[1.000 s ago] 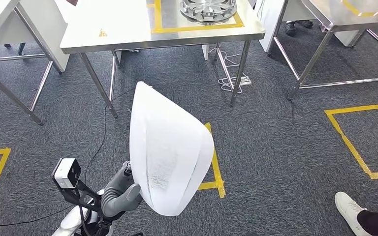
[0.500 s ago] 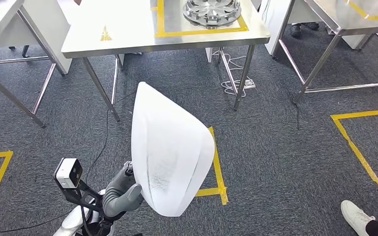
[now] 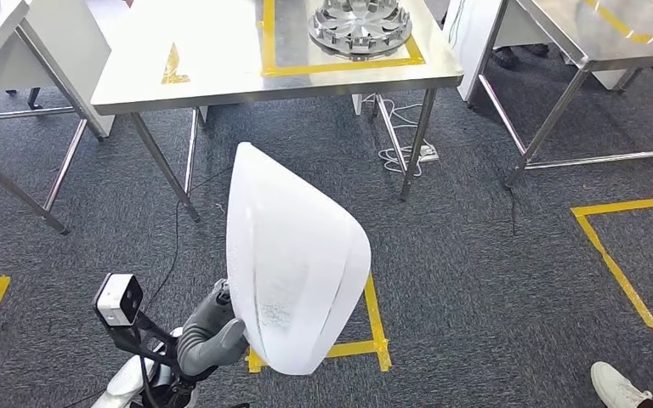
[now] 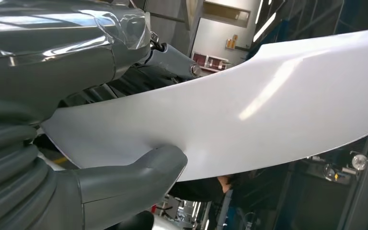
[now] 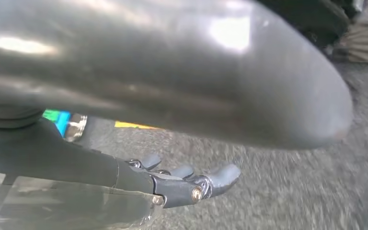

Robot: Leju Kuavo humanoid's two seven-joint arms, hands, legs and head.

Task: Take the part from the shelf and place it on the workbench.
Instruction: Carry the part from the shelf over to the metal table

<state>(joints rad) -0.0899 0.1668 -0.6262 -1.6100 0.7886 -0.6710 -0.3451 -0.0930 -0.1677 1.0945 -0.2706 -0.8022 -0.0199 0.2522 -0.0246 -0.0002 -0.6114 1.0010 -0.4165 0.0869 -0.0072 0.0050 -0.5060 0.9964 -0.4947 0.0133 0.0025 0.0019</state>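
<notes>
Fingers (image 4: 124, 182) of the left hand (image 3: 212, 336) clamp the lower edge of the white part (image 3: 293, 272): in the left wrist view the thick grey thumb presses against its smooth curved face (image 4: 249, 110) while the darker fingers lie behind the sheet, so the part is pinched between them. Seen from the head view, the part is a large, pale, shell-like panel with a pointed top, held upright above the grey carpet (image 3: 476, 255), in front of the robot and apart from any table. Its bottom end sits against the left hand, just beside the small wrist camera (image 3: 119, 299). Beyond it stands a steel table (image 3: 221, 76) marked with a yellow tape rectangle, and a round metal wheel-like piece (image 3: 360, 25) rests inside that rectangle. A second steel table (image 3: 578, 34) stands off to the right. Yellow tape outlines (image 3: 621, 263) are stuck to the carpet, and a person's white shoe (image 3: 619, 387) shows at the lower right corner. The right hand (image 5: 182, 182) hangs over the carpet with its dark fingers (image 5: 220, 177) slightly curled and apart, holding nothing.
</notes>
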